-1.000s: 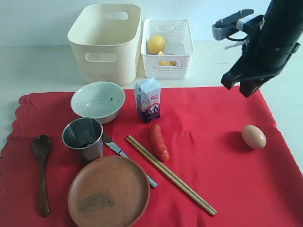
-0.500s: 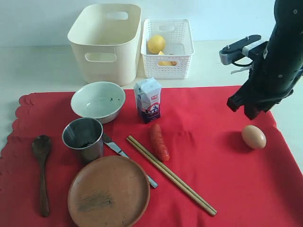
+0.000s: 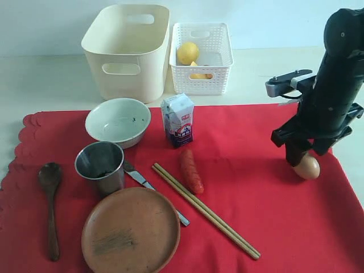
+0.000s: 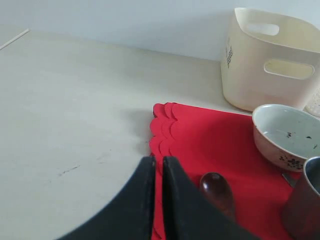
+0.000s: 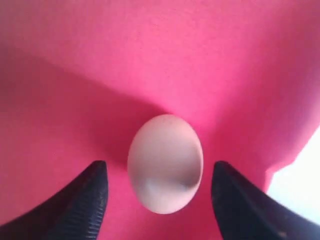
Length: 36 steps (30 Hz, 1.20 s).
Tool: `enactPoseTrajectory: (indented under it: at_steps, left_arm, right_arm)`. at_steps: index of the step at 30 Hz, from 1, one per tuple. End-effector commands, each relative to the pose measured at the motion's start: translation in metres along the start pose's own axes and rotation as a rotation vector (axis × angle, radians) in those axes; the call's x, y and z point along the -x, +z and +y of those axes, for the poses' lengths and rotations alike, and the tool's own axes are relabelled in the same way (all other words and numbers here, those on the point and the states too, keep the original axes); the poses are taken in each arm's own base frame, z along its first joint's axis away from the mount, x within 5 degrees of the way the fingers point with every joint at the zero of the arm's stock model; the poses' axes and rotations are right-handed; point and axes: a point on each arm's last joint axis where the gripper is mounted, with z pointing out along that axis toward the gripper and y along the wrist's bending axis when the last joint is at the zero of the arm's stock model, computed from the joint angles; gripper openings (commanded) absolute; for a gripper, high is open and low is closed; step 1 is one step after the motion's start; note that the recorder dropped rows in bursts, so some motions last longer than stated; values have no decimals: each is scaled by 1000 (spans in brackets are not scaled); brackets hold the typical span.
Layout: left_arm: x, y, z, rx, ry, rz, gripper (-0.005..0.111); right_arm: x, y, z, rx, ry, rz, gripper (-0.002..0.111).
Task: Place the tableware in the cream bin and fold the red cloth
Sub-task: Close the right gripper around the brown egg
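Note:
The red cloth covers the table front. On its left lie the pale bowl, steel cup, brown plate, wooden spoon, knife and chopsticks. The cream bin stands behind them, with nothing showing inside it. My right gripper hangs open over the egg, its fingers either side of the egg without touching. My left gripper is shut on nothing, over the cloth's scalloped edge beside the spoon; the exterior view does not show it.
A white lattice basket holding a lemon stands right of the bin. A milk carton and a sausage sit mid-cloth. Bare table lies left of the cloth.
My right arm has come down from above the cloth's far right corner to the egg, and its jaws have opened. The tableware has not moved.

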Motion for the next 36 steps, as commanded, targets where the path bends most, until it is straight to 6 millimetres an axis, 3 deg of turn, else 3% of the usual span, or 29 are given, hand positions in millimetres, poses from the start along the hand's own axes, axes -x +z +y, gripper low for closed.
enactPoseTrajectory:
  at_steps: [1,10,14,15,21,22,23,36]
  left_arm:
    - [0,0,0,1,1,-8,8]
    - [0,0,0,1,1,-8,8]
    - [0,0,0,1,1,-8,8]
    - [0,0,0,1,1,-8,8]
    - [0,0,0,1,1,-8,8]
    - [0,0,0,1,1,-8,8]
    - [0,0,0,1,1,-8,8]
    - [0,0,0,1,1,-8,8]
  right_arm:
    - [-1,6,-1,12,-2,32,59]
    - [0,27,-2,24,0,100,59]
    - [1,27,-2,22,2,88,55]
    - [1,27,-2,22,2,88,52]
    - [1,27,-3,6,-13,91,9]
    - [2,25,-4,0,-16,85,1]
    - [2,23,-4,0,-16,81,0]
    - [5,-37,6,56,-9,-161,0]
